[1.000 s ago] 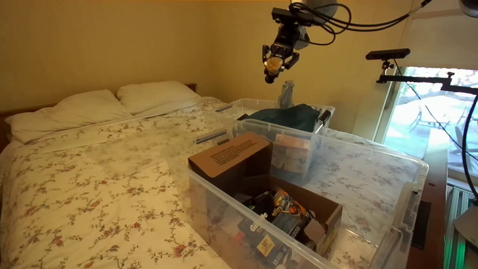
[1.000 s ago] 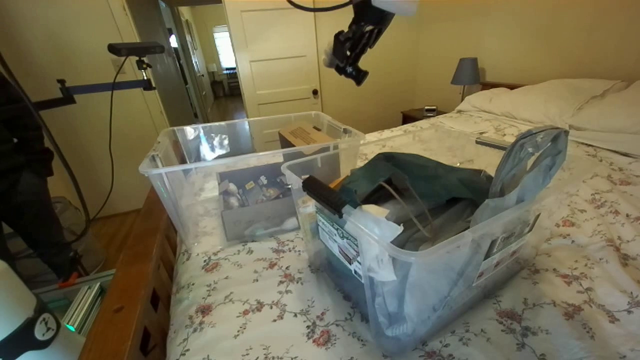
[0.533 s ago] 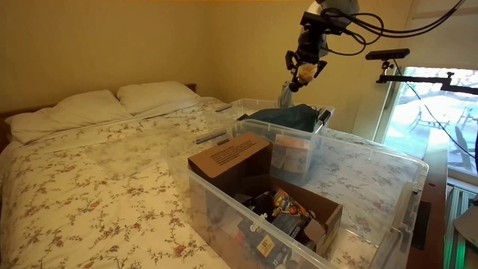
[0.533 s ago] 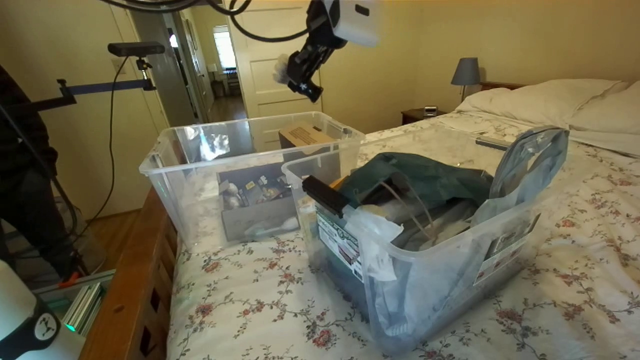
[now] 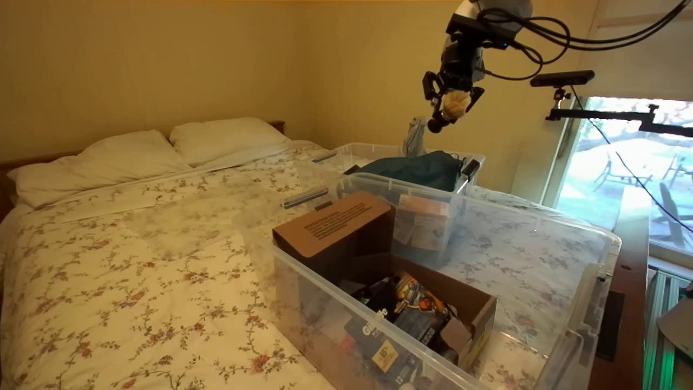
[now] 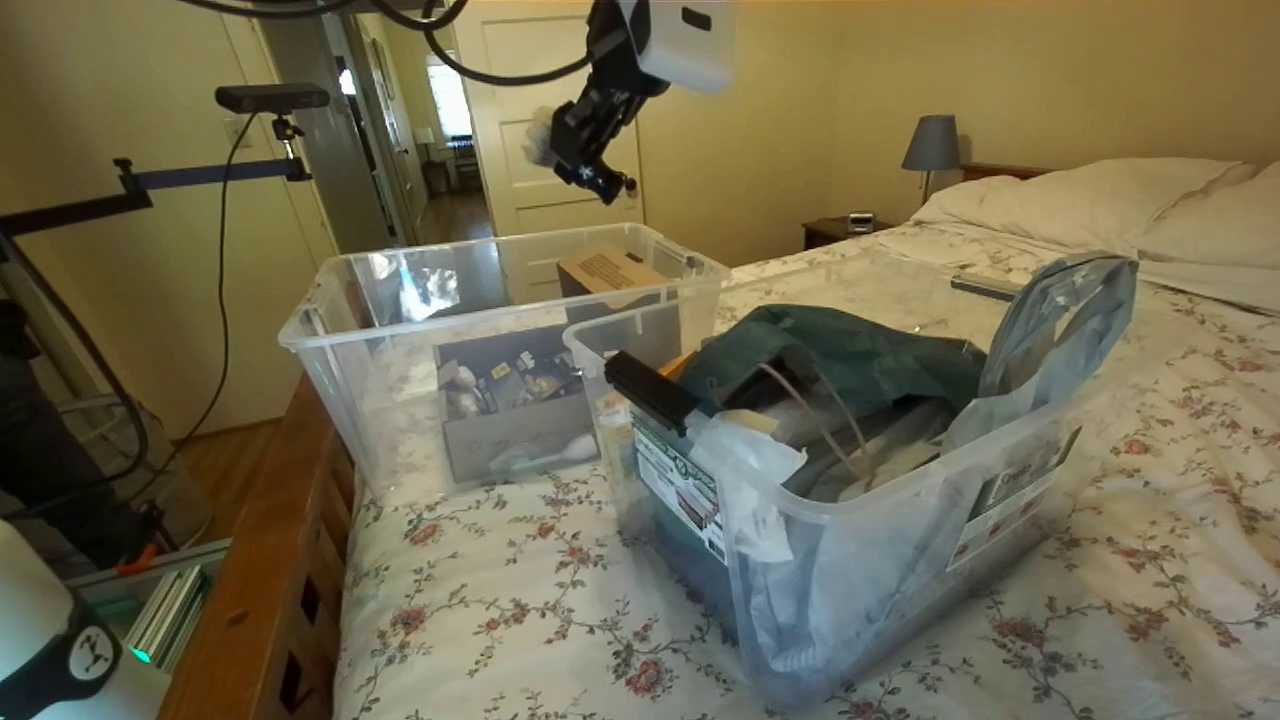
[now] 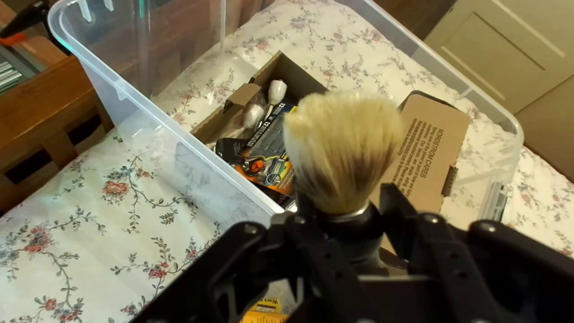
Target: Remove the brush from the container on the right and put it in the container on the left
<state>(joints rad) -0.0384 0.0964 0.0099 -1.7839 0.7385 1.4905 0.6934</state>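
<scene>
Gripper (image 5: 448, 110) has travelled rightward across an exterior view over the last second, brush (image 5: 456, 103) with it; box bin (image 5: 612, 245) unmoved. Jaws clamped on the brush below its tuft; brush in mid-air, touching nothing else. Stand camera (image 5: 563, 79) to the right; real gap to it unclear.

In an exterior view, the shift runs leftward, away from bag bin (image 6: 860, 590). Dark figure (image 6: 65, 470), cut by the left edge, has moved too. Bag bin crowded: green cloth (image 6: 850, 345), grey bag (image 6: 1015, 340) poking up above the rim. My reading: bag bin is source, box bin target; brush is out, transfer in hand, release not yet made.

Wrist view: tuft fills the centre, a jaw either side. Beyond it, inside box bin, carton (image 7: 300, 80) with packs (image 7: 269, 143); flap (image 7: 435, 139) at the carton's side. Near corner of the bin hidden behind the gripper. Next, I judge: finish crossing the near rim, lower clear of the flap, then part the jaws. Could clip rim or flap; brush itself blocks sight of part of the carton.
</scene>
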